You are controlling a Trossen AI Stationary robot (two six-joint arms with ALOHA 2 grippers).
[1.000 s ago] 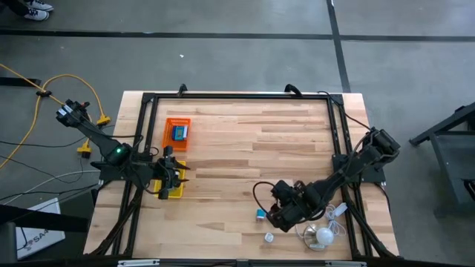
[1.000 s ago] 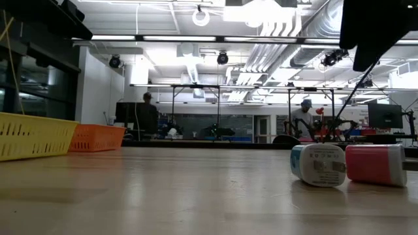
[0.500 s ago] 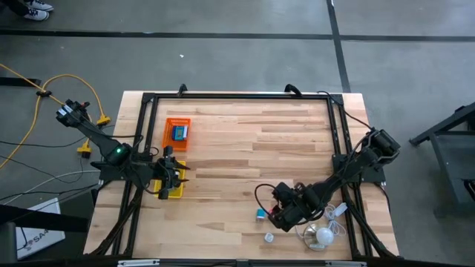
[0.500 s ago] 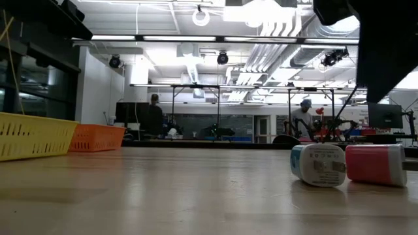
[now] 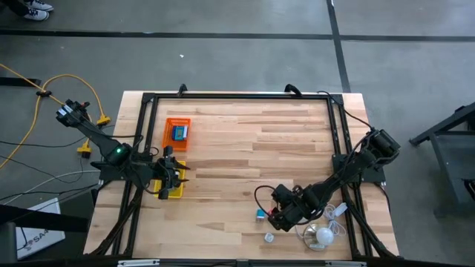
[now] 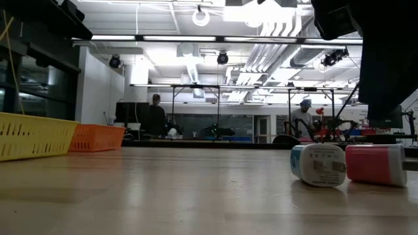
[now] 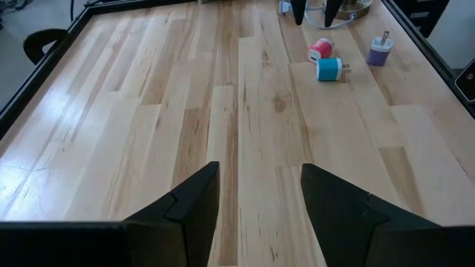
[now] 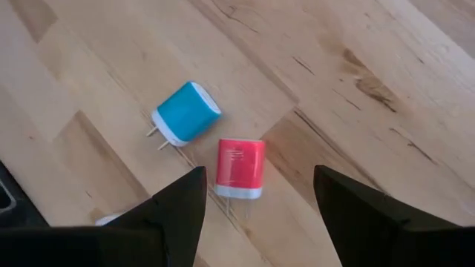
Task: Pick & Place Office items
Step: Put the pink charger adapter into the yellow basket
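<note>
Change since the earlier pictures: the right tool (image 5: 276, 216) has eased a little toward 5 o'clock on the worktop (image 5: 245, 159), and in the low view its dark bulk fills more of the upper right corner. The left tool (image 5: 173, 180) and all small items lie as before.

Right tool: fingers (image 8: 172, 215) spread wide, empty, poised directly above the pink charger block (image 8: 240, 169) at the worktop's 5 o'clock area.

Left tool: waiting at 8 o'clock over the yellow tray (image 5: 175, 190), fingers (image 7: 194, 200) wide apart, holding nothing.

Office items:
- Pink charger block: rounded rectangular plastic, white end cap, two metal prongs; lying on its side.
- Teal charger block (image 8: 185, 112): same form, white cap and prongs; just beside the pink one, not touching it in the right wrist view.
- Purple charger block (image 7: 380, 51): standing with prongs upward, near the other two, toward 6 o'clock.

Containers:
- Orange tray (image 5: 177, 134): flat, latticed plastic, at 10 o'clock; holds a blue item (image 5: 179, 133).
- Yellow tray: latticed plastic, just beside the orange one toward 8 o'clock; contents hidden by the left tool.

Other:
- White cable bundle (image 5: 323, 231) with a round white piece, at 5 o'clock near the right tool.
- Worktop: pale wood planks with visible grain, edged by a black frame.
</note>
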